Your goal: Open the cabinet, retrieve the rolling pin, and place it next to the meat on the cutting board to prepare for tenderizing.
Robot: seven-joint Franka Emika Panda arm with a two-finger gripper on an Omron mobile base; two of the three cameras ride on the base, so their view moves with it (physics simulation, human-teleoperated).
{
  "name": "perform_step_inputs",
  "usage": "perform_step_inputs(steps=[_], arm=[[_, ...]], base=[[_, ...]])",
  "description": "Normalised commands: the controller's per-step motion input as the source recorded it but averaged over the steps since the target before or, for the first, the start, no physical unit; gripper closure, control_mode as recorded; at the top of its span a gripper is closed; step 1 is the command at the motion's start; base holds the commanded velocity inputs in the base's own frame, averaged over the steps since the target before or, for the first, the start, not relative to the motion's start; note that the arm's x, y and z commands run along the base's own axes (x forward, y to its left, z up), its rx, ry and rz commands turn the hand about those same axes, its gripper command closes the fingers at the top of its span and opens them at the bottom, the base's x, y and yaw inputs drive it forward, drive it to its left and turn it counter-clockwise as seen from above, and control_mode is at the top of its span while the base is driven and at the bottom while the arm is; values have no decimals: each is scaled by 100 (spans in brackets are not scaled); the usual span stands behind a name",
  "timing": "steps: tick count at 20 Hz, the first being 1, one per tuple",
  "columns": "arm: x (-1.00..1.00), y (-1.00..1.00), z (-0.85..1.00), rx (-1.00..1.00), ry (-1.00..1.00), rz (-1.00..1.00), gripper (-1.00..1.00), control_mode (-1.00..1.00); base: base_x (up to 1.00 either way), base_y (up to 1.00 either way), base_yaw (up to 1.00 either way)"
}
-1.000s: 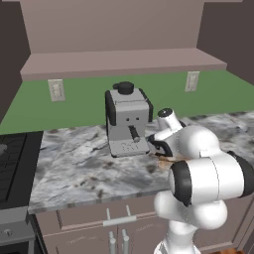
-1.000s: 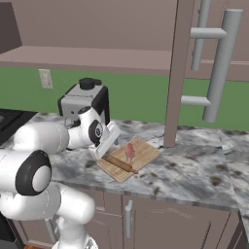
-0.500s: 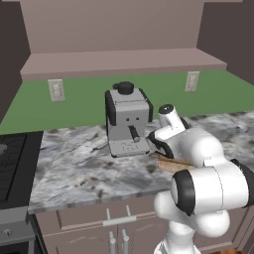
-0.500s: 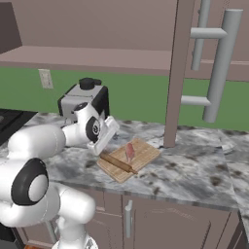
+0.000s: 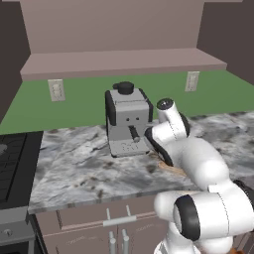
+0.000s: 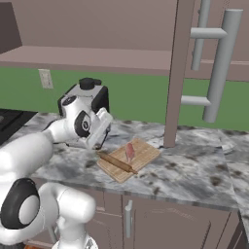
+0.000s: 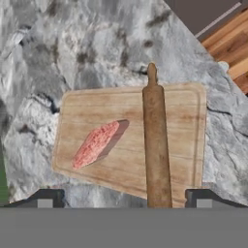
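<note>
The light wooden cutting board (image 7: 128,140) lies on the marble counter. The pinkish-red meat (image 7: 97,144) rests on its one half. The brown rolling pin (image 7: 156,140) lies along the other half, close beside the meat and apart from it, with one end reaching past the board's edge. My gripper (image 7: 125,199) hovers above the board's near edge, open, with nothing between its fingers. From the right base view the gripper (image 6: 98,144) hangs just left of the cutting board (image 6: 146,154), meat (image 6: 130,151) and rolling pin (image 6: 116,162). The cabinet door (image 6: 176,73) stands open behind the board.
A grey coffee machine (image 5: 126,121) stands on the counter just behind my hand. A stove (image 5: 10,163) sits at the far left. Long silver bar handles (image 6: 219,63) jut out at the right above the counter. Lower cabinet doors (image 5: 119,233) run below the counter edge.
My hand has drawn back and risen a little from the board, and the arm's elbow has swung lower. The rolling pin and meat have stayed on the board.
</note>
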Motion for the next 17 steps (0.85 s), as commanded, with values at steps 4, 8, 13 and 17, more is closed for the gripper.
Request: perform_step_inputs(steps=[4,8,13,17], arm=[[-31,32,51,0,-10,0,-100,-100],[-41,32,54,0,-12,0,-100,-100],[-39,34,59,-1,-12,0,-100,-100],[-42,41,59,-5,-13,0,-100,-100]], base=[[0,0,0],[0,0,0],[0,0,0],[0,0,0]])
